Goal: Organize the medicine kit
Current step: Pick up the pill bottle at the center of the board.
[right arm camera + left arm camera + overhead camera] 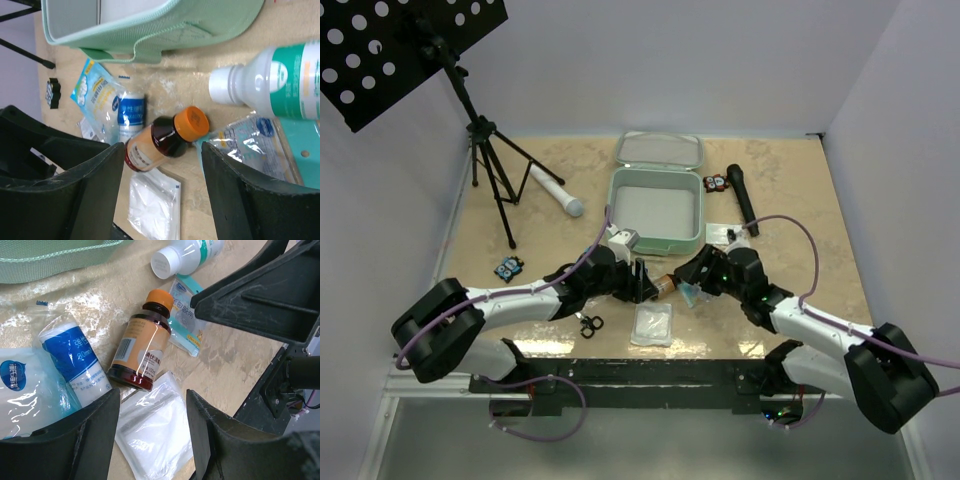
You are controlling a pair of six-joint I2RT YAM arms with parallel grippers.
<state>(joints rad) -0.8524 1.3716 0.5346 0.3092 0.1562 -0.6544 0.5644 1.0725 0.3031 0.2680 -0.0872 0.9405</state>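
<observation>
Medicine kit (655,205): lid open, far centre.
Left gripper (152,396): jaws apart, holding nothing, just near of the kit.
Right gripper (162,150): jaws apart, empty, facing the left one.
Brown bottle (664,284): lying between both grippers.

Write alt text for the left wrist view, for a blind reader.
An orange-capped brown bottle lies on the table beyond the open left gripper. A wrapped blue-and-white bottle and a clear packet with a white pad lie beside it.
</observation>
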